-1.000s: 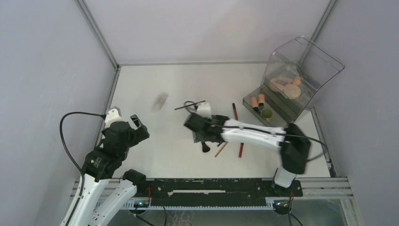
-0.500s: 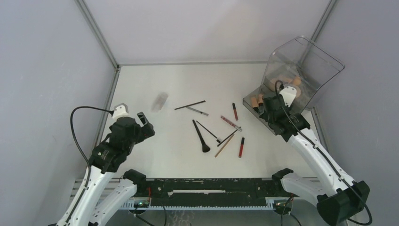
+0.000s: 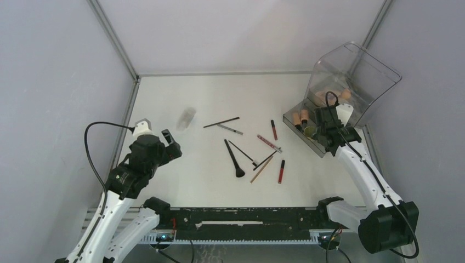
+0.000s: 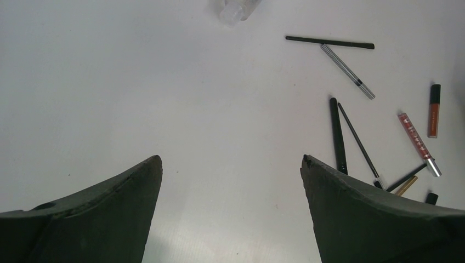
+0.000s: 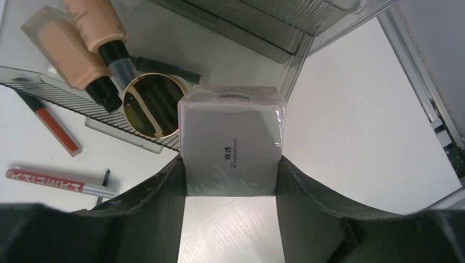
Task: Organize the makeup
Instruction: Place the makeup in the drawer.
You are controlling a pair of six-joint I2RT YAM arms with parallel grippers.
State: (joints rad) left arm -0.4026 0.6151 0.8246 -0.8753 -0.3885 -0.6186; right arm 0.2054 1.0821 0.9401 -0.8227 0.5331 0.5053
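My right gripper is shut on the white cube jar, holding it by two opposite sides just above the front edge of the organizer's open bottom drawer. In that drawer lie two tan bottles and a round gold-lidded compact. Loose makeup lies mid-table: a black brush, thin pencils, red lip tubes and a patterned tube. At the table's left my left gripper hangs open above bare surface, holding nothing.
The clear smoky organizer stands at the back right with beige compacts inside. A small clear bottle lies at the left back. Metal frame rails edge the table on both sides.
My right arm has swung from the table's middle to the organizer with the white cube jar, then edged slightly right. The left gripper has drifted a little up and right, still open.
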